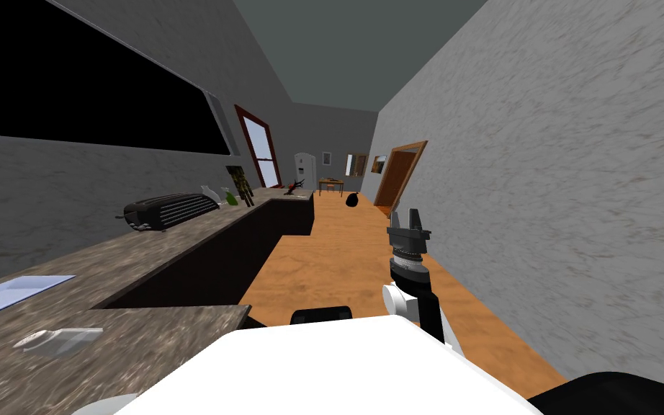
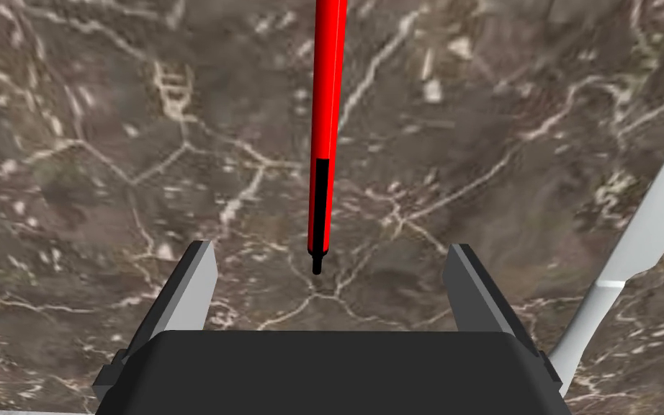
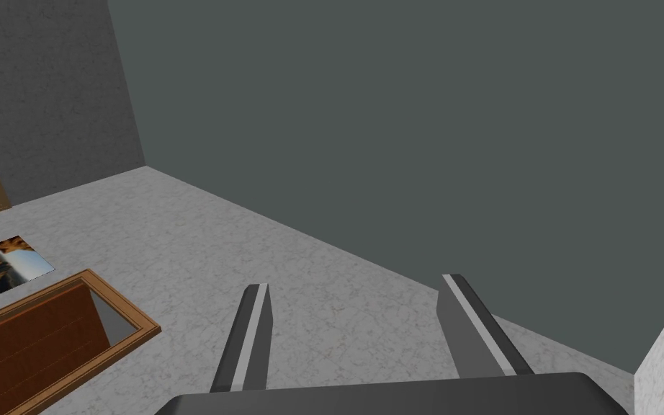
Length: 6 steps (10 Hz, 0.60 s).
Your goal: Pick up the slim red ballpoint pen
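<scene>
Left gripper [image 2: 330,248], fingers spread, over a brown marbled countertop [image 2: 107,144]; the slim red pen [image 2: 325,108] lies on it at the gripper's 12 o'clock, black tip pointing into the gap between the fingers, touching neither. A pale slender handle [image 2: 647,230] lies at the gripper's 2 o'clock, apart from the pen. Right gripper [image 3: 356,282], likewise spread, is raised over the orange floor [image 1: 338,252] at the countertop's 3 o'clock.

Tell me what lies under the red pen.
The red pen lies flat on a brown marbled countertop with pale veins. The left gripper holds its open fingers either side of the pen's black tip, not touching. The counter strip directly beneath the pen is hidden.
</scene>
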{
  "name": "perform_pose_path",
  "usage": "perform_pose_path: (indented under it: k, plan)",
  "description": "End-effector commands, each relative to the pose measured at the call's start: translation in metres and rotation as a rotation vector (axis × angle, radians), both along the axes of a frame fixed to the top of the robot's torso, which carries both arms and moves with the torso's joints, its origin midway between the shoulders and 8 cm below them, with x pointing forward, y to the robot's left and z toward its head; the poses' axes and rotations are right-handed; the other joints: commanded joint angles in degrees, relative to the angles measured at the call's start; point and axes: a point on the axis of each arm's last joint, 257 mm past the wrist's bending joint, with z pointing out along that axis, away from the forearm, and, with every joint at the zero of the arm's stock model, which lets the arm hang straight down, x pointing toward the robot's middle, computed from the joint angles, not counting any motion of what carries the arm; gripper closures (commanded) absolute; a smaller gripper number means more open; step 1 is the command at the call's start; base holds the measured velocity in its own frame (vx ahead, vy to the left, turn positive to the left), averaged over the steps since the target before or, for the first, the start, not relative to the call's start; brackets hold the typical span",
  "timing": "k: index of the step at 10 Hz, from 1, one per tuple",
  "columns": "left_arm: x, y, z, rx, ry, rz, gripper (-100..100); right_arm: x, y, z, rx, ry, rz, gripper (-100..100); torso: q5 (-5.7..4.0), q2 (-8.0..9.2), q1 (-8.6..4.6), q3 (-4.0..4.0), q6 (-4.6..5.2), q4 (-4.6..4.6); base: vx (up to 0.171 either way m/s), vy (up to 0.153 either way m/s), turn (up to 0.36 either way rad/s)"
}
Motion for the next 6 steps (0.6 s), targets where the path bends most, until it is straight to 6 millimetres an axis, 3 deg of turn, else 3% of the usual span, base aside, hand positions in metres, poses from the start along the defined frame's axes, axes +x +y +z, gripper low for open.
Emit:
perform_pose_path:
  k: [1, 3, 4, 6]
  plan:
    - [0.0083, 0.0057, -0.0026, 0.003, 0.001, -0.006, -100, 0.0, 0.0, 0.0, 0.0, 0.0, 0.0, 0, 0.0, 0.0, 0.0, 0.0, 0.0, 0.0, -0.034, -0.024, 0.029]
    - [0.0086, 0.0051, -0.0024, 0.003, 0.0, -0.005, -100, 0.0, 0.0, 0.0, 0.0, 0.0, 0.0, 0, 0.0, -0.04, 0.02, -0.02, 0.0, -0.01, -0.013, -0.011, 0.003]
    - [0.0083, 0.0052, -0.0024, 0.002, 0.001, -0.005, 100, 0.0, 0.0, 0.0, 0.0, 0.0, 0.0, 0, 0.01, -0.08, 0.05, -0.04, 0.0, -0.02, 0.0, 0.0, 0.0]
    - [0.0079, 0.0051, -0.0024, 0.002, 0.002, -0.005, 100, 0.0, 0.0, 0.0, 0.0, 0.0, 0.0, 0, 0.02, -0.13, 0.08, -0.07, 0.01, -0.02, 0.0, 0.0, 0.0]
